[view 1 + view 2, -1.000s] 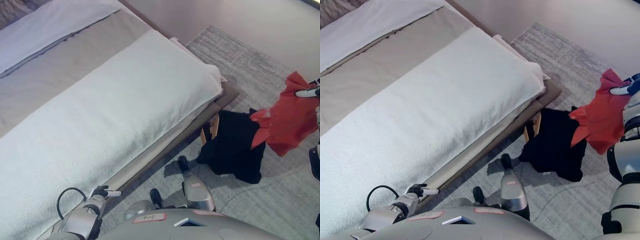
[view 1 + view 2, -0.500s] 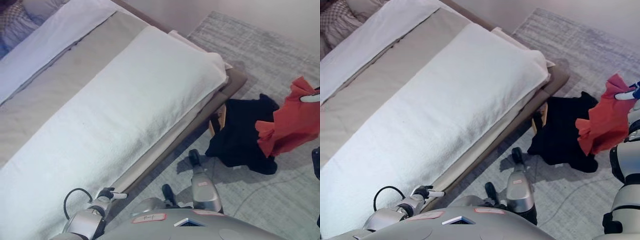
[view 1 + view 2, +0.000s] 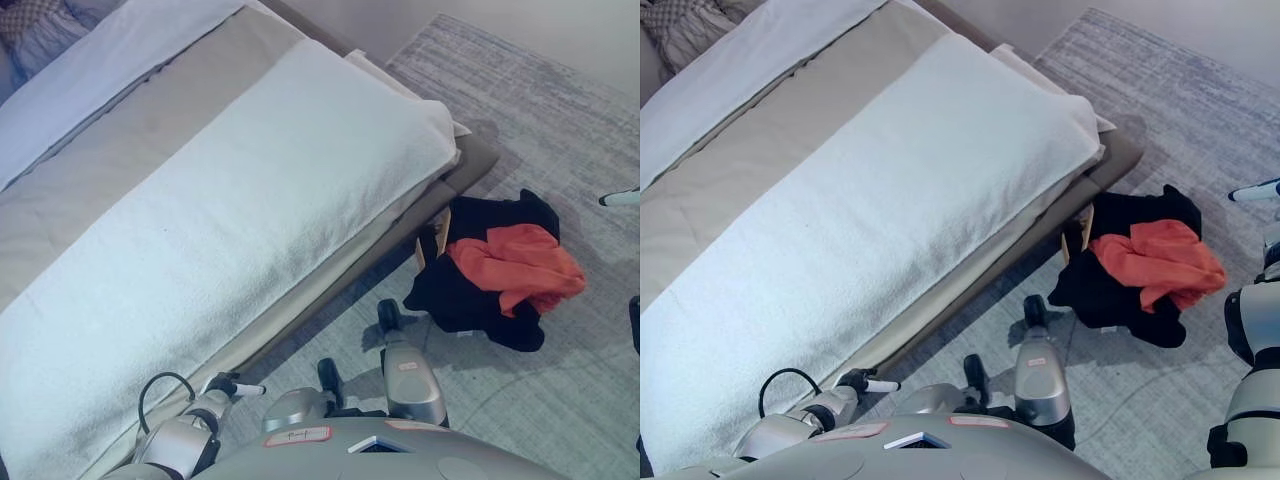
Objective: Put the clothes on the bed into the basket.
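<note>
The red shirt (image 3: 520, 268) has dropped onto the black clothes (image 3: 470, 300) over the basket (image 3: 428, 252); right robot hand (image 3: 620, 198) empty, fingers look straight. It should lift clear.

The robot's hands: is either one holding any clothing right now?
No. The red-orange cloth garment lies loose atop the black clothes. The right hand is clear of it; the left hand holds nothing.

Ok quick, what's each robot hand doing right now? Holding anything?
Left hand: low by the bed, holding nothing; fingers too small to tell open or shut.
Right hand: only a fingertip shows at the edge, nothing in it; can't tell.
</note>
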You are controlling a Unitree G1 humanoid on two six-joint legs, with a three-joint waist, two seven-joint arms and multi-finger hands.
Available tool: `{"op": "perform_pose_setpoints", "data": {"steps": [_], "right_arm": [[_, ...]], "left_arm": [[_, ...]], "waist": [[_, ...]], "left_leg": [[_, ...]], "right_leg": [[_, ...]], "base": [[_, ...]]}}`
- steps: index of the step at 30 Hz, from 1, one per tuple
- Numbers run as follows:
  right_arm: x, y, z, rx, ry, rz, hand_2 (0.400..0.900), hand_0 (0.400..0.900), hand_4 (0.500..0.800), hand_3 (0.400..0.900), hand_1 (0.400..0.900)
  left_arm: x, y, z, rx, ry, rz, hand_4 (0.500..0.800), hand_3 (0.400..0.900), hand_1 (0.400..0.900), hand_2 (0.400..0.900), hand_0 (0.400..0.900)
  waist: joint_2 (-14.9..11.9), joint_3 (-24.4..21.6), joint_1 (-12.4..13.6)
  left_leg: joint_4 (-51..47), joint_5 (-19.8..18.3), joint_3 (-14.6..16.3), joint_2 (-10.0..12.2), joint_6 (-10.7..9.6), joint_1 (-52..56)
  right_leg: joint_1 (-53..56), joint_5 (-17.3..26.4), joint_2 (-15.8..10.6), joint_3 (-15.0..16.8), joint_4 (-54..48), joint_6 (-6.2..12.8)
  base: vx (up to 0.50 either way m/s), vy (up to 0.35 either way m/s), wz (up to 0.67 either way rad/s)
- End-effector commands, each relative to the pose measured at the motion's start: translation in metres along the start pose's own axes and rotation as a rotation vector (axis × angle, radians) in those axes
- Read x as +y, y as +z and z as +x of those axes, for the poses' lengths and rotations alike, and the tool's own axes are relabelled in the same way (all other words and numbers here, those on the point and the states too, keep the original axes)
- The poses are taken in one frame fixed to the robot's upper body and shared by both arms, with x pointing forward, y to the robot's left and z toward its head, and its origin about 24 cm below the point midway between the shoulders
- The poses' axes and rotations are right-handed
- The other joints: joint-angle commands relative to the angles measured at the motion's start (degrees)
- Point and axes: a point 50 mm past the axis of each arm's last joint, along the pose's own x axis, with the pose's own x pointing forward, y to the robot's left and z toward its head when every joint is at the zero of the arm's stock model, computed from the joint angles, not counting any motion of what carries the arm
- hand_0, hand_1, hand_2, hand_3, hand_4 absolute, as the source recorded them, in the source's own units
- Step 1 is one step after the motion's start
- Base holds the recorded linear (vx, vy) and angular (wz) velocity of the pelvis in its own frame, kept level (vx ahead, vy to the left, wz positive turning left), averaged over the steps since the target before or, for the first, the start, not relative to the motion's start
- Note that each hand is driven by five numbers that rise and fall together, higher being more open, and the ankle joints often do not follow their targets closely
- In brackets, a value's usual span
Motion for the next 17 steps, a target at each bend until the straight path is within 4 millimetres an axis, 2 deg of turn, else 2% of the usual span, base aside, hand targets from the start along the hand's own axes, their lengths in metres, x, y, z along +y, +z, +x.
{"op": "perform_pose_setpoints", "data": {"steps": [1,4,6,10,17], "right_arm": [[-0.032,0.016,-0.001,-0.054,-0.131,-0.035,0.9,0.9,0.8,0.9,0.9],[-0.02,0.018,-0.001,-0.07,-0.102,-0.036,0.9,0.9,0.8,0.9,0.9],[-0.002,0.023,-0.002,-0.107,-0.057,-0.047,0.9,0.9,0.8,0.9,0.9],[0.062,0.028,-0.011,-0.197,0.174,-0.07,0.9,0.9,0.8,0.9,0.9],[0.151,-0.003,-0.037,-0.132,0.423,-0.101,0.9,0.9,0.8,0.9,0.9]], "left_arm": [[0.036,-0.033,0.0,0.116,0.116,0.054,0.8,0.9,0.9,0.9,0.9],[0.039,-0.033,0.0,0.117,0.122,0.041,0.8,0.9,0.9,0.9,0.9],[0.04,-0.032,0.001,0.111,0.126,0.026,0.8,0.9,0.9,0.9,0.9],[0.044,-0.027,0.001,0.091,0.118,0.018,0.8,0.9,0.9,0.9,0.9],[0.043,-0.032,0.001,0.109,0.083,0.005,0.8,0.9,0.9,0.9,0.9]], "waist": [[-3.81,-1.3,-0.19],[-4.35,-1.35,0.27],[-4.79,-1.33,0.68],[-6.22,-1.46,1.65],[-7.65,-2.48,3.58]], "left_leg": [[0.37,0.28,-0.14,-2.46,-2.09,2.52],[0.37,0.29,-0.33,-2.49,-2.03,2.53],[0.37,0.34,-0.46,-2.43,-1.98,2.45],[0.37,0.55,-1.06,-2.25,-1.89,2.34],[0.37,0.51,-3.11,-1.78,-1.69,2.69]], "right_leg": [[2.45,4.84,-4.88,4.54,3.13,-1.66],[2.55,4.86,-4.93,4.51,3.08,-1.71],[2.62,4.89,-4.98,4.35,3.06,-1.71],[3.09,4.69,-4.97,3.67,3.02,-1.98],[5.44,3.88,-5.12,1.27,2.31,-2.36]], "base": [[-0.01,-0.008,0.03],[0.0,0.0,0.0],[-0.01,-0.006,0.02],[-0.03,-0.032,0.13],[0.01,-0.018,0.23]]}}
